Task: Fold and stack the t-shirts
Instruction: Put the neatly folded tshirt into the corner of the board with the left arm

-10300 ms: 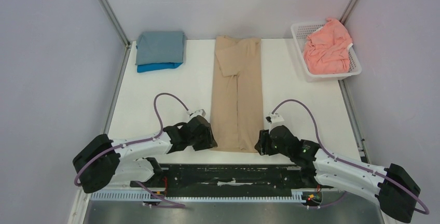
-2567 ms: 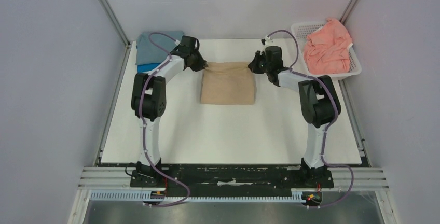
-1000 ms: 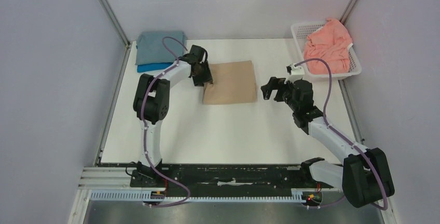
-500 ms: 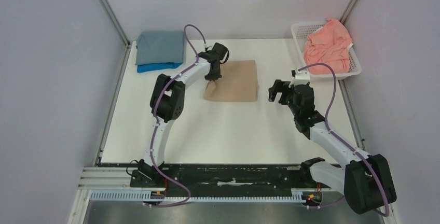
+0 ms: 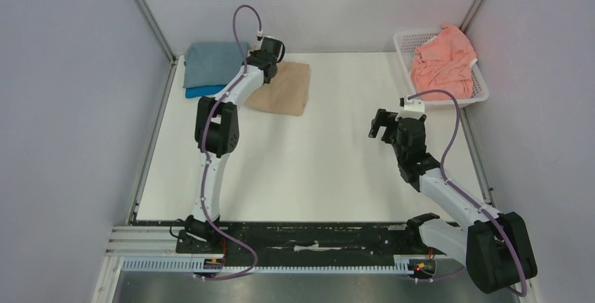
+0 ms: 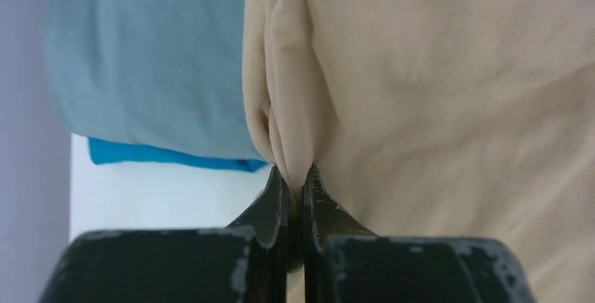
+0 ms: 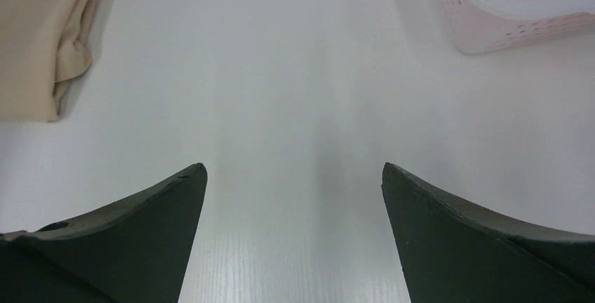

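Tan t-shirt (image 5: 284, 90) has slid beside the grey-blue t-shirt (image 5: 214, 63), pinched in the left hand (image 6: 293, 175).

All three views are bright and evenly lit by soft, diffuse light, with no hard glare. In the top view the flat white table (image 5: 316, 170) carries only faint, blurred shadows close under the arms, and the side walls read a dull lilac-grey. In the left wrist view the folded tan cotton t-shirt (image 6: 435, 92) fills the right of the frame in soft focus, its creases gently shaded. The left gripper's black fingers (image 6: 270, 212) at bottom centre are dark. In the right wrist view a pale grey shadow lies at lower centre between the right gripper's black fingers (image 7: 140, 233), whose edges are blurred. The white plastic lattice basket (image 7: 491, 33) at upper right is slightly soft.
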Available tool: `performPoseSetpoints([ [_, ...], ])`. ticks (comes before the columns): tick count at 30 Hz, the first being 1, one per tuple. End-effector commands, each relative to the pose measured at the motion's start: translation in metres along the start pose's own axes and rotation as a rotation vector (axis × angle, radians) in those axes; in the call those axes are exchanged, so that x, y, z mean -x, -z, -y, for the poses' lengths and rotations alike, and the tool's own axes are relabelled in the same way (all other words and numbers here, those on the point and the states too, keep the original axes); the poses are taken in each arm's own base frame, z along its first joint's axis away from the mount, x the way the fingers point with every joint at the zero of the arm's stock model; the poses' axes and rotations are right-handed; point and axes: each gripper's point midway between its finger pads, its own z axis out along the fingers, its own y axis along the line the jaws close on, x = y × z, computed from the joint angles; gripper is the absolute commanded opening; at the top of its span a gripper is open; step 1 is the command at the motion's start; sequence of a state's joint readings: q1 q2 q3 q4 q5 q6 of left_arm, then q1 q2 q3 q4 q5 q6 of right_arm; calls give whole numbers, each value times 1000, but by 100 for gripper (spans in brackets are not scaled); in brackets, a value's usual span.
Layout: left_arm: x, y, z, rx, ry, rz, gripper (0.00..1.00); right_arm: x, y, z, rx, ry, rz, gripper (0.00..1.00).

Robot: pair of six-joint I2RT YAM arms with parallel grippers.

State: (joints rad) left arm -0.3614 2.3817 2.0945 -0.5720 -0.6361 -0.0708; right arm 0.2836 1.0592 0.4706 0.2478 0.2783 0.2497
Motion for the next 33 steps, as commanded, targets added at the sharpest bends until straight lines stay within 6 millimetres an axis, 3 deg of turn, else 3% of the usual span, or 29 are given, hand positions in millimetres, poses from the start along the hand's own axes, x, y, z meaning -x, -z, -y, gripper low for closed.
performPoseSetpoints([
  [1,87,10,-61,62,-9,220,2,11,2,9,-41,-9,66,98],
  [6,121,5,-108,97,63,305,2,10,-1,12,-62,-21,71,98],
  [12,142,12,-143,124,108,356,2,3,-9,10,-64,-19,39,98],
  [20,168,43,-159,93,130,426,2,2,-11,12,-83,-20,27,98],
  [27,191,84,-173,45,171,494,2,3,-11,16,-104,-24,29,98],
  [33,200,102,-181,22,169,525,2,2,-11,15,-103,-23,24,98],
])
